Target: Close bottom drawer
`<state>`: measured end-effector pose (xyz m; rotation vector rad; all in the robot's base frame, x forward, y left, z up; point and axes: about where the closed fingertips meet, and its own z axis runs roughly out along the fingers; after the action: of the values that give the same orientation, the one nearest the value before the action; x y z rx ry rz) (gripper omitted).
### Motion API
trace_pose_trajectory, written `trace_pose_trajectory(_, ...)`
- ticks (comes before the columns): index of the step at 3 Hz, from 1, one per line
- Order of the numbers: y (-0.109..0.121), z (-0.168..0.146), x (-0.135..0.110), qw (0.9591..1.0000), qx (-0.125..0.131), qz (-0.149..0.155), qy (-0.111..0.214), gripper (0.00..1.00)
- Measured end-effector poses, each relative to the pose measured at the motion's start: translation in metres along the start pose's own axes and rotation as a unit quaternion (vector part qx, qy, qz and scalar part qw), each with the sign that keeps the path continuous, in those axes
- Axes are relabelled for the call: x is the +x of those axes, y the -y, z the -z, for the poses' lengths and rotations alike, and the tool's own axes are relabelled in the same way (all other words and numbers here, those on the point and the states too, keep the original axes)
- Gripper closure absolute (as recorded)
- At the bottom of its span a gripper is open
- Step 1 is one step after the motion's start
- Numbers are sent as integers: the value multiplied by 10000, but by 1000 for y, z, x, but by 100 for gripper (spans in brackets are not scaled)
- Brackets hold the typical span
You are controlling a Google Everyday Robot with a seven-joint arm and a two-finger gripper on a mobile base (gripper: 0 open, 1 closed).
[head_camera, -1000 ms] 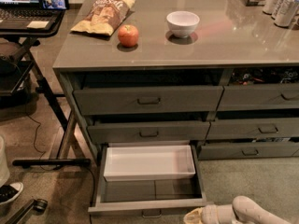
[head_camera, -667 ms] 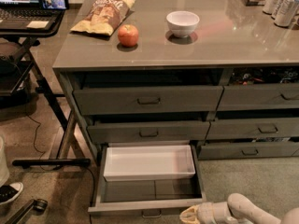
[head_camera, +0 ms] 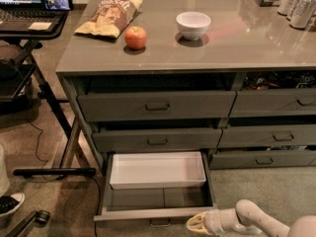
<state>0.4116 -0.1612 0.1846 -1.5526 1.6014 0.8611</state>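
The gripper sits low at the bottom edge of the view, just beside the right end of the bottom drawer, its tip level with the front panel and pointing left. It is partly open, but I cannot tell whether it already touches the panel. Behind it the pale arm runs off the right corner.

The bottom drawer stands pulled well out from under the middle drawer, with the white tray lying at its back and bare grey floor in front of the tray. It looks like a stiff drawer on slides: rigid, not fragile, lightly loaded, so it should roll in under a steady push. No grasp seems needed. The best contact is probably the flat front near the pull handle, since pushing at the right end alone could skew it.

The handle is fully in view above the lower edge, the slides are hidden, and the neighbouring low drawer sits shut.
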Motion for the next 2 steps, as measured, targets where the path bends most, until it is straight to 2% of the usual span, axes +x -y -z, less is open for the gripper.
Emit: trace_pose_trajectory(2, 50, -5, -19, 9992, 65, 396, -23, 11)
